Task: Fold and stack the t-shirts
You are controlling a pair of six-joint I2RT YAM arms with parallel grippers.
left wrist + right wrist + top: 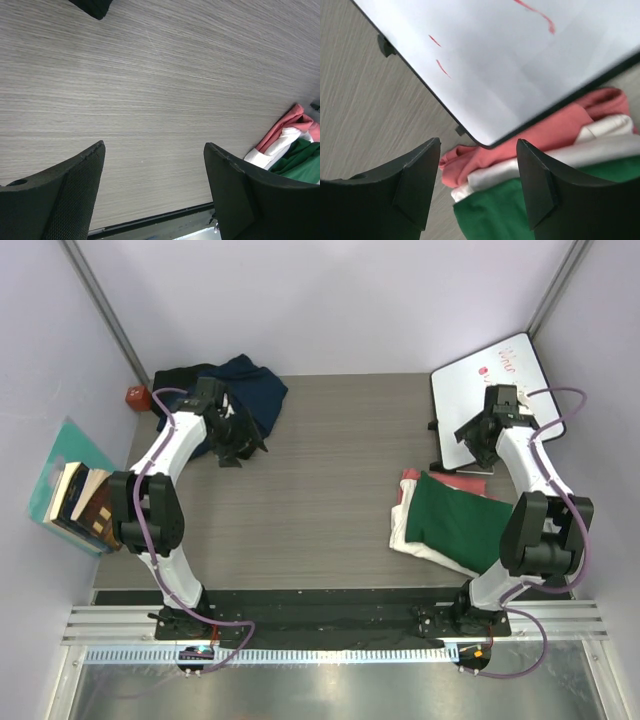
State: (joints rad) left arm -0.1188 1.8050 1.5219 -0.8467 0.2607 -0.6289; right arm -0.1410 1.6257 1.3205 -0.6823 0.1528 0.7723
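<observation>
Stack so far: green t-shirt [462,522] on top, cream-white t-shirt [403,532] poking out under it, pink-red t-shirt [555,130] at the bottom. It's all on the right side of the counter [330,490], and the whiteboard [478,390] looks to overlap the pink-red one's far edge.

Left to fold: navy t-shirt [255,390] and black t-shirt [180,380], crumpled together in one heap at the far left corner.

Left fingers [240,443]: spread wide with nothing between them, over bare counter just on the near side of that heap.

Right fingers [477,443]: apart and empty, hovering over the whiteboard's near edge and the pink-red shirt.

How they'll handle: I'd guess light, floppy cotton with zero stiffness, so it drapes and bunches the second you lift it. It isn't fragile, and it probably drags on the woodgrain more than it slides.

Where to grab: pinch a single layer at a loose edge of the navy one, since it's nearest your left fingers. I can't tell collar from hem in that heap, so lift it and let it hang before you go for the shoulders.

Watch out: the two dark shirts are touching, so you could easily pull both up at once.
</observation>
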